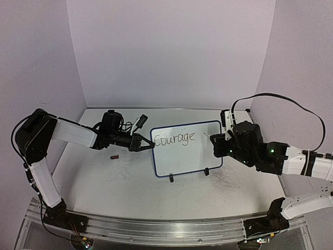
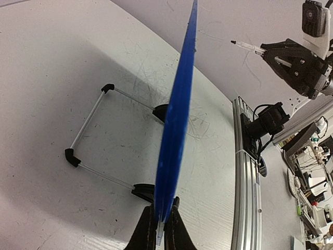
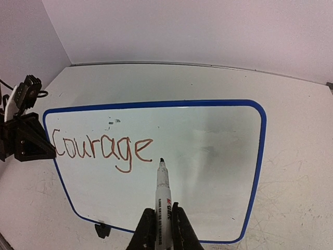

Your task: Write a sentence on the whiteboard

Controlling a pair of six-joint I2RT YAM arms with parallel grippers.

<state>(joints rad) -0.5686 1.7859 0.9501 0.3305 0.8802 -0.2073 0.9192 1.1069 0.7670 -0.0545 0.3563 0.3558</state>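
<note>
The whiteboard (image 1: 192,156), white with a blue frame, stands tilted on two black feet mid-table. On it, at upper left, is the one word "Courage" (image 1: 175,138), the only part of the sentence that shows. My left gripper (image 1: 147,144) is shut on the board's left edge; the left wrist view shows the blue frame (image 2: 177,120) edge-on between my fingers (image 2: 179,229). My right gripper (image 3: 162,221) is shut on a white marker (image 3: 163,192). Its tip points just right of the final "e" of the word (image 3: 101,148), seemingly a little off the whiteboard (image 3: 213,156).
A small reddish-brown cap-like piece (image 1: 114,155) lies on the table left of the board. The aluminium rail (image 1: 156,225) runs along the near edge. White walls close the back and sides. The board's wire stand (image 2: 88,122) extends behind it.
</note>
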